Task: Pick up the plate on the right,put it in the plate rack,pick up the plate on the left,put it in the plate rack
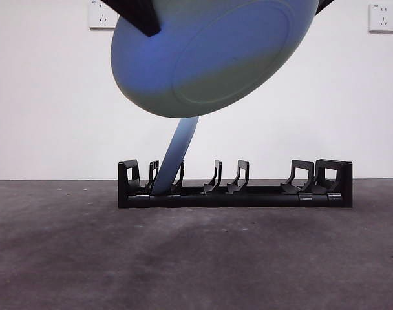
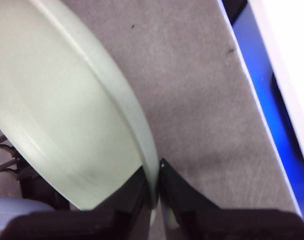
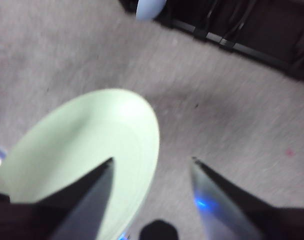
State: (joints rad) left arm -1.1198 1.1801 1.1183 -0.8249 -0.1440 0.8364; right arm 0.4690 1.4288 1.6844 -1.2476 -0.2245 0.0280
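Note:
A pale green plate hangs tilted high above the plate rack, its underside facing the front view. My left gripper is shut on the rim of this plate and shows as the black piece at the upper left of the front view. My right gripper stands open above the plate, holding nothing. A second plate leans on edge in a slot near the rack's left end. The rack and that racked plate also show in the right wrist view.
The grey table stretches in front of the rack. A white wall with two sockets stands behind it. A blue strip runs along the table's edge in the left wrist view.

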